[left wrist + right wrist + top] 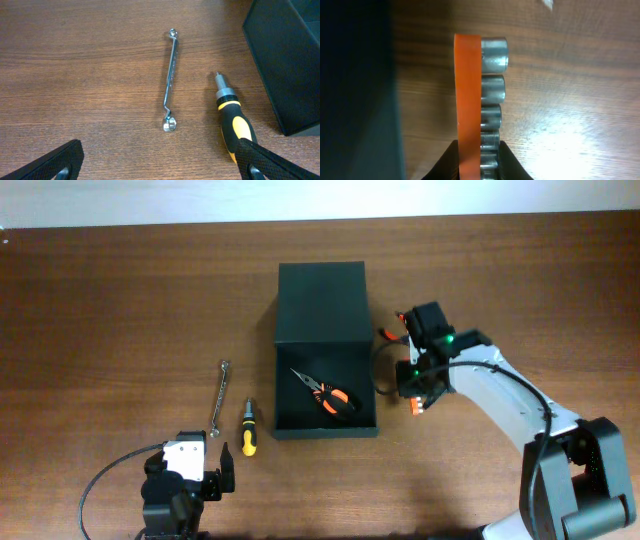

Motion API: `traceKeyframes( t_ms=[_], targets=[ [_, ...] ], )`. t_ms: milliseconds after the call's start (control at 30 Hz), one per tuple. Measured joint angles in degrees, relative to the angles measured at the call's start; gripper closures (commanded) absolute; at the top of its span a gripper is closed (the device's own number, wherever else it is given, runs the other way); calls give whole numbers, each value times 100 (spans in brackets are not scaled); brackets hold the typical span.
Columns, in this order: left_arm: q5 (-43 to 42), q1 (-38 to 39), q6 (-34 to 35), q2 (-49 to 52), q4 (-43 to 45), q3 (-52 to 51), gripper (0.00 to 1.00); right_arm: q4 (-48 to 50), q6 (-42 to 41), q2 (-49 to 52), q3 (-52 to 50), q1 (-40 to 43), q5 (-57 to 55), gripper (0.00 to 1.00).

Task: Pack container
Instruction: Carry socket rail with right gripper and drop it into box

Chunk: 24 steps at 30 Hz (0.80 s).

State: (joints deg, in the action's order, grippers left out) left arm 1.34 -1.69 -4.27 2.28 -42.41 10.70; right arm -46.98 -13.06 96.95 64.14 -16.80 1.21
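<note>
The dark container [325,300] stands open at mid-table, lid flap folded back, with orange-handled pliers [330,397] inside. My right gripper [412,385] is just right of the container and is shut on an orange socket rail [468,100] carrying several steel sockets [492,90]; the container wall [355,90] fills the left of the right wrist view. My left gripper [205,475] is open and empty near the front edge. A steel wrench [170,80] and a yellow-black screwdriver [232,120] lie ahead of it, left of the container [287,60].
The wrench [219,395] and screwdriver [248,428] lie side by side on the wooden table left of the container. A black cable loops at the front left by the left arm's base.
</note>
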Motion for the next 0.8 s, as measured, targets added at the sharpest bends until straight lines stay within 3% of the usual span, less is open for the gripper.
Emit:
traceKeyframes(
  t_ms=[133,367,800],
  targets=[
    [0,0,2,0,2,0,1,-461,350,4,671,-11,48,87],
    [0,0,0,0,2,0,1,-741,1099,2,1541,-332,223,79],
    [0,0,2,0,2,0,1,-238,1873,15,1657,-1843,492,70]
  ],
)
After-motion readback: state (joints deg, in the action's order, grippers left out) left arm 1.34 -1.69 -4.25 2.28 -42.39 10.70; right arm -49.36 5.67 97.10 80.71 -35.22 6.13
